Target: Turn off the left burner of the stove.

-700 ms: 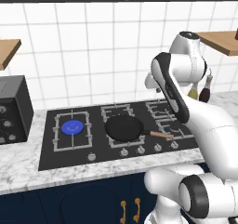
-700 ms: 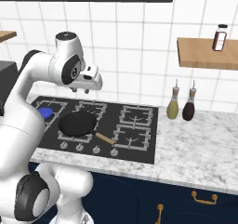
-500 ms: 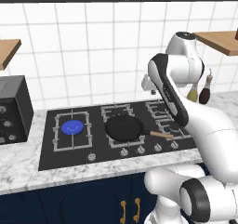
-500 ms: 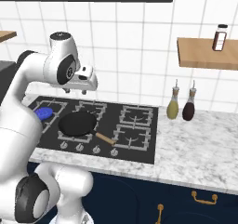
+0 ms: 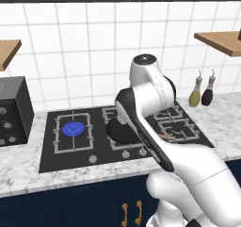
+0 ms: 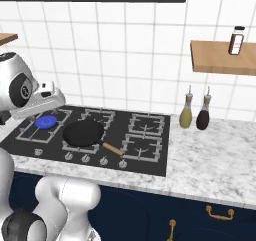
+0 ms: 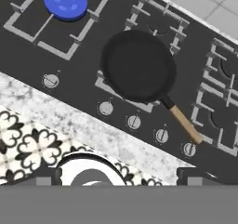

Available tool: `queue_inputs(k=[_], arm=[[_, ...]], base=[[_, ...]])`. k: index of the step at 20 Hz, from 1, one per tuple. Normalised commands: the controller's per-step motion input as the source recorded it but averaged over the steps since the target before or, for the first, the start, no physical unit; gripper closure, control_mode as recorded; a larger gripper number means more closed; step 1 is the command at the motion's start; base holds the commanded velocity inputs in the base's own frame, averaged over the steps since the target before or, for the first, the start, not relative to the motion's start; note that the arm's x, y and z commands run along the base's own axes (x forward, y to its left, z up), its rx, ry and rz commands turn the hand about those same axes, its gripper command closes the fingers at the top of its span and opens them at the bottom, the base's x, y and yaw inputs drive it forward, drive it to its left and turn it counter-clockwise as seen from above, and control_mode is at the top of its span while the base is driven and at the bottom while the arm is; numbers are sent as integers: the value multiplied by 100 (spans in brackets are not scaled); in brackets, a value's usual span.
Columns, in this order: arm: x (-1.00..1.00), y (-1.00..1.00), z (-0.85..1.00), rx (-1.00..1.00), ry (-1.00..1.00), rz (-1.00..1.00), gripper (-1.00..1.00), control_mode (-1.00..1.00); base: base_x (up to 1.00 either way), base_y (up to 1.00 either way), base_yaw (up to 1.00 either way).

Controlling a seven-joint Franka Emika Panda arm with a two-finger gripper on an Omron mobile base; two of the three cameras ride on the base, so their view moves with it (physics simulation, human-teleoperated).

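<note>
Looking down from my hand cam over the stove [image 7: 83, 56]; left burner [image 7: 65, 2] sits at approx 11 o'clock in that view, glowing as a blue disc inside its square grey grate, so it's lit. Black frying pan [image 7: 138, 65] is on the centre grates, near 12 o'clock from frame centre, its wooden handle [image 7: 185, 124] running out toward 4 o'clock. Row of silver knobs along the stove's front edge; leftmost knob [image 7: 50, 81] is at 9 o'clock, the others trail off toward 3 o'clock, w/ the marble desk [image 7: 93, 135] just below them. Patterned floor tiles [image 7: 28, 139] show at 8 o'clock.

From the left base cam my arm [image 5: 150, 127] reaches over the stove's middle and covers part of the pan; blue burner [image 5: 73, 128] lies at 9 o'clock from the pan. Black boxy appliance [image 5: 14, 110] stands on the desk beyond the stove's left end. From the right base cam, two bottles [image 6: 194, 113] stand on the desk just past the stove's right end; a small jar [image 6: 236, 40] is on a wooden shelf [image 6: 222, 57] above.

Jaws: released; tips barely visible at the hand cam's bottom.
</note>
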Motion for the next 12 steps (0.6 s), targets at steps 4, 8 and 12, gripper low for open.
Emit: queue_inputs(k=[4,8,12], arm=[[-49,100,-44,-24,2,40,-100,-100],[-19,100,-43,-8,6,40,-100,-100],[18,70,-49,0,15,40,-100,-100]], base=[[0,0,0],[0,0,0],[0,0,0]])
